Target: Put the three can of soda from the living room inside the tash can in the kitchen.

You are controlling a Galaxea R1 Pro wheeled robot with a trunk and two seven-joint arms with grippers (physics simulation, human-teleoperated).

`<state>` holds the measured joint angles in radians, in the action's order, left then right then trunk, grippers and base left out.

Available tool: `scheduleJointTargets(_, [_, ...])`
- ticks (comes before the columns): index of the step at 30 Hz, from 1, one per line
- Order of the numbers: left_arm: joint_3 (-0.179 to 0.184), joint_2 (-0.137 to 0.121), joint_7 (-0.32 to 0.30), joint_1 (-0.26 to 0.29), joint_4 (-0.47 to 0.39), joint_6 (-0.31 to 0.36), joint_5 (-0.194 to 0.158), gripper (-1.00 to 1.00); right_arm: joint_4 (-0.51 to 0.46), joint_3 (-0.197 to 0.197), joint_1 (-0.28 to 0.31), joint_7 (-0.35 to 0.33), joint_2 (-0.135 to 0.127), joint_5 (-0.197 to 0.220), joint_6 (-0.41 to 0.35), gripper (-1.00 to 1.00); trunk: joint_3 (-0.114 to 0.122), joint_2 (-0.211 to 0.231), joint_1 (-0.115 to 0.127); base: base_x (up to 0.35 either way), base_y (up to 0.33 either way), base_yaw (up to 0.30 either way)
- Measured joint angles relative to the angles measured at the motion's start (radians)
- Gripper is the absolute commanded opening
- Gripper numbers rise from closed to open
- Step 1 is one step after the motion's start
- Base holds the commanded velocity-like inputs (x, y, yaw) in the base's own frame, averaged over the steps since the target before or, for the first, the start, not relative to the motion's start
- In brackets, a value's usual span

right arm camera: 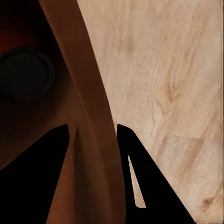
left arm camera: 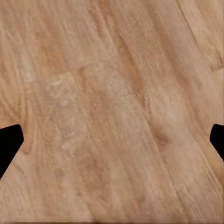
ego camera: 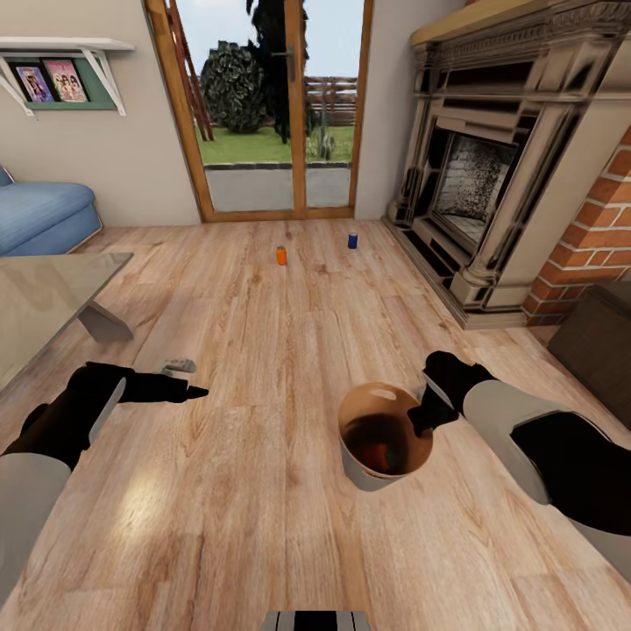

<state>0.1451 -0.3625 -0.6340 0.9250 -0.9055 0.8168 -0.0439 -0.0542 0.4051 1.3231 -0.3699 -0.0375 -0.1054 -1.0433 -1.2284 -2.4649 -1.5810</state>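
Room: I am looking across the living room's wood plank floor (ego camera: 263, 350), with the glass doors (ego camera: 272, 114) straight ahead, the fireplace (ego camera: 491, 175) to the right and the blue sofa (ego camera: 39, 215) far left.
Right tool: my right tool (ego camera: 427, 419) is clamped on the rim of the tash can (ego camera: 386, 434). In the right wrist view one finger (right arm camera: 42, 158) sits inside the bin and the other outside, with the brown wall (right arm camera: 86, 130) pinched between them.
Tash can: upright, near the right arm, low in my head view, its glossy brown inside facing up at me.
Inside the bin: I see a dark round can top (right arm camera: 23, 74) in the right wrist view, and an orange tint low in the bin in the head view; I cannot tell more.
Left tool: my left tool (ego camera: 188, 392) hangs over bare floor, holding nothing. In the left wrist view its fingertips (left arm camera: 9, 142) sit at the far edges, spread wide.
Orange can: an orange can (ego camera: 281, 255) stands upright on the floor before the doors.
Blue can: a blue can (ego camera: 352, 239) stands upright near the orange one, toward the fireplace.
Tabletop: a glass tabletop (ego camera: 44, 298) sits at the left, beyond the left arm.
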Motion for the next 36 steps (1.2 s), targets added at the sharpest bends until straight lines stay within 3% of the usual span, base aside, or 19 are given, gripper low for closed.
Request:
scheduleJointTargets(5, [0.003, 0.001, 0.014, -0.016, -0.003, 0.000, 0.002, 1.00, -0.003, -0.012, -0.014, -0.006, -0.054, 0.008, -0.001, -1.00, 0.000, 0.000, 0.000, 0.000, 0.000, 0.000])
scheduleJointTargets(8, [0.004, 0.003, 0.056, -0.019, -0.003, 0.019, 0.004, 1.00, -0.004, -0.005, -0.028, -0.016, -0.078, -0.002, 0.000, -1.00, 0.000, 0.000, 0.000, 0.000, 0.000, 0.000])
scheduleJointTargets(11, [0.005, 0.007, 0.147, -0.020, -0.002, 0.032, 0.005, 1.00, -0.004, -0.007, -0.036, -0.023, -0.087, -0.002, 0.000, -1.00, 0.000, 0.000, 0.000, 0.000, 0.000, 0.000])
scheduleJointTargets(12, [0.005, 0.013, 0.220, -0.021, -0.003, 0.044, 0.004, 1.00, -0.005, -0.015, -0.039, -0.027, -0.090, 0.007, -0.001, -1.00, 0.000, 0.000, 0.000, 0.000, 0.000, 0.000])
scheduleJointTargets(13, [0.006, 0.019, 0.256, -0.021, -0.003, 0.055, 0.001, 1.00, -0.005, -0.021, -0.040, -0.028, -0.091, 0.014, -0.002, -1.00, 0.000, 0.000, 0.000, 0.000, 0.000, 0.000])
scheduleJointTargets(14, [0.006, 0.045, 0.313, -0.021, -0.003, 0.087, -0.003, 1.00, -0.005, -0.027, -0.041, -0.030, -0.093, 0.018, -0.002, -1.00, 0.000, 0.000, 0.000, 0.000, 0.000, 0.000])
scheduleJointTargets(18, [0.006, 0.129, 0.379, -0.021, -0.004, 0.135, -0.003, 1.00, -0.005, -0.020, -0.043, -0.031, -0.095, 0.010, -0.001, -1.00, 0.000, 0.000, 0.000, 0.000, 0.000, 0.000])
scheduleJointTargets(19, [0.006, 0.170, 0.396, -0.022, -0.004, 0.147, -0.007, 1.00, -0.005, -0.017, -0.044, -0.031, -0.096, 0.006, -0.001, -1.00, 0.000, 0.000, 0.000, 0.000, 0.000, 0.000])
scheduleJointTargets(21, [0.004, 0.223, 0.412, -0.027, -0.004, 0.155, -0.005, 1.00, -0.005, -0.020, -0.049, -0.031, -0.102, 0.009, -0.001, -1.00, 0.000, 0.000, 0.000, 0.000, 0.000, 0.000])
scheduleJointTargets(23, [0.003, 0.246, 0.418, -0.036, -0.004, 0.155, -0.002, 1.00, -0.005, -0.024, -0.055, -0.032, -0.110, 0.014, -0.002, -1.00, 0.000, 0.000, 0.000, 0.000, 0.000, 0.000])
scheduleJointTargets(25, [0.002, 0.264, 0.422, -0.062, -0.004, 0.129, -0.002, 1.00, -0.006, -0.033, -0.066, -0.028, -0.124, 0.014, 0.035, -1.00, 0.000, 0.000, 0.000, 0.000, 0.000, 0.000])
scheduleJointTargets(29, [0.002, 0.277, 0.426, -0.120, -0.004, 0.032, -0.006, 1.00, -0.005, -0.015, -0.088, -0.023, -0.141, 0.002, 0.093, -1.00, 0.000, 0.000, 0.000, 0.000, 0.000, 0.000])
scheduleJointTargets(36, [-0.001, 0.283, 0.427, -0.186, 0.009, -0.126, -0.009, 1.00, -0.007, -0.028, -0.112, -0.018, -0.150, 0.016, 0.150, -1.00, 0.003, 0.007, 0.004, 0.000, 0.000, 0.000])
